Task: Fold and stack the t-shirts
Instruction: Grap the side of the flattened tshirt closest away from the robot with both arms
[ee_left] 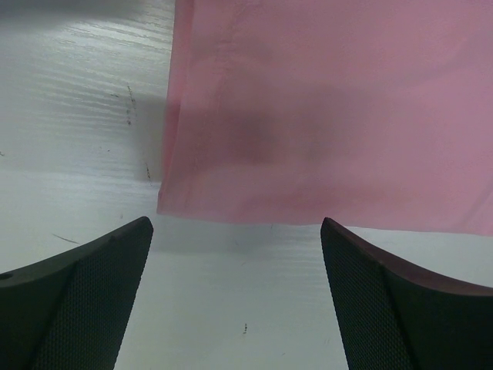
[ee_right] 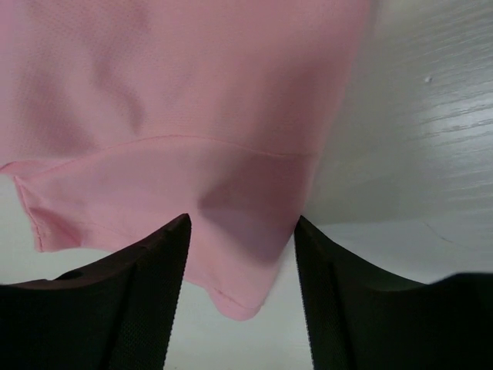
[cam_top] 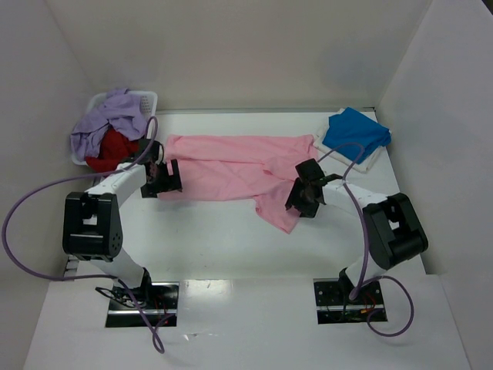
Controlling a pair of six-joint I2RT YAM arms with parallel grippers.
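Top view, upper left: the red t-shirt [cam_top: 114, 149] is mostly buried under the lavender t-shirt [cam_top: 115, 108], and the basket [cam_top: 146, 99] shows only a bit of rim. At upper right, something white [cam_top: 320, 141] peeks out from under the blue t-shirt [cam_top: 354, 131], no idea what. In the right wrist view the pink t-shirt [ee_right: 192, 92] runs off the top and left edges. Cloth sits inside the right gripper [ee_right: 243, 227], can't tell if it's pinched.

We find bare tabletop [cam_top: 223, 239] across the lower middle of the frame, an open passage between the left arm [cam_top: 92, 223] and the right arm [cam_top: 393, 231]. The pink t-shirt [cam_top: 231, 166] covers the centre; the basket [cam_top: 146, 99] blocks the upper left corner, the blue t-shirt [cam_top: 356, 132] the upper right; walls [cam_top: 246, 54] close three sides
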